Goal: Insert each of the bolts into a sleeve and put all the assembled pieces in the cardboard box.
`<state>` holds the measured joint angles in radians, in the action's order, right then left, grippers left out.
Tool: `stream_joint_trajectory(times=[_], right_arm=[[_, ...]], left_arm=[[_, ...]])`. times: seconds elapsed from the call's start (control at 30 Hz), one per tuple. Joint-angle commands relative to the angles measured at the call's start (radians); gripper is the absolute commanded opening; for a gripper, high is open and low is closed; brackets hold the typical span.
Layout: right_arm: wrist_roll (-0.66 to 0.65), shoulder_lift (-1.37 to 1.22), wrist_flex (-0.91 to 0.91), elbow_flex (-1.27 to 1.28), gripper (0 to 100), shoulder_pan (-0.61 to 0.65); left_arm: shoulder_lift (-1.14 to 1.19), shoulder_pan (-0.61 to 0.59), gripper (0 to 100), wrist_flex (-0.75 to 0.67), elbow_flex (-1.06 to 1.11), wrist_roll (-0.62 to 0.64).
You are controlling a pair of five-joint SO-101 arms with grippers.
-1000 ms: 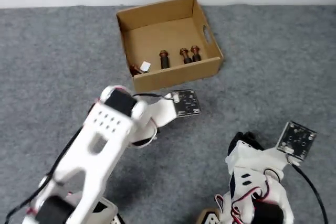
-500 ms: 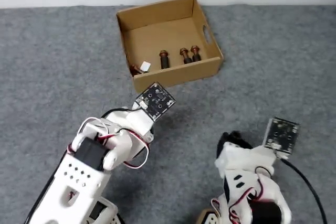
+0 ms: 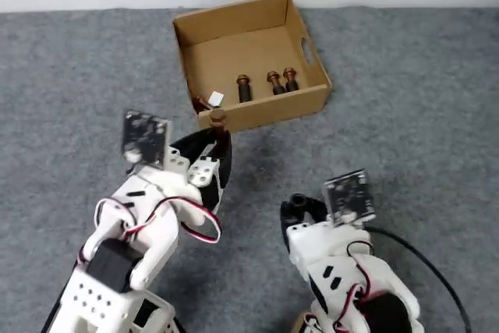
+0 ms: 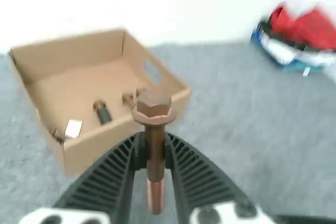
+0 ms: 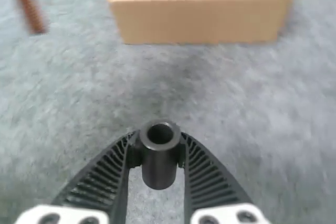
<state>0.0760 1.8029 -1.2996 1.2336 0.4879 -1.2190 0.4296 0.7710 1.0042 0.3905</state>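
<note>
My left gripper [image 4: 153, 153] is shut on a copper bolt [image 4: 153, 129], held head up just in front of the cardboard box [image 4: 100, 139]. From above, that bolt [image 3: 218, 124] stands close to the box's near wall [image 3: 265, 113]. A black sleeve [image 5: 159, 153] sits in my shut right gripper [image 5: 157, 156], its bore facing the camera, above the carpet a short way from the box [image 5: 199, 17]. In the high view the sleeve [image 3: 300, 210] is at the lower middle. Inside the box lie three assembled pieces [image 3: 268, 83] and another lies near a white tag [image 3: 215, 99].
Grey carpet [image 3: 405, 115] covers the table on all sides of the box. A pale wall runs along the far edge. A heap of red, white and blue stuff [image 4: 296, 38] lies far off on the carpet in the left wrist view.
The left arm has pulled back and turned, so the bolt now stands upright by the box's near wall. The right arm has swung left, bringing the sleeve toward the bolt.
</note>
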Motion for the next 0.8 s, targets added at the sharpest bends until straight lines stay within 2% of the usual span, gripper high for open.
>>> stream_joint_trajectory(times=[0.0,0.2,0.33,0.5,0.77], right_arm=[[-0.104,0.007,0.064,0.011,0.8,0.076],[-0.242,0.007,0.222,0.064,0.8,0.143],[-0.347,0.007,0.289,0.106,0.8,0.166],[-0.368,0.007,0.329,0.133,0.8,0.166],[-0.417,0.007,0.364,0.126,0.8,0.166]], left_arm=[[-0.114,0.006,1,-0.089,0.024,0.018],[-0.273,0.011,1,-0.107,0.085,0.02],[-0.361,0.104,1,-0.106,0.111,0.02],[-0.404,0.204,1,-0.074,0.137,0.02],[-0.405,0.213,1,-0.068,0.228,0.114]])
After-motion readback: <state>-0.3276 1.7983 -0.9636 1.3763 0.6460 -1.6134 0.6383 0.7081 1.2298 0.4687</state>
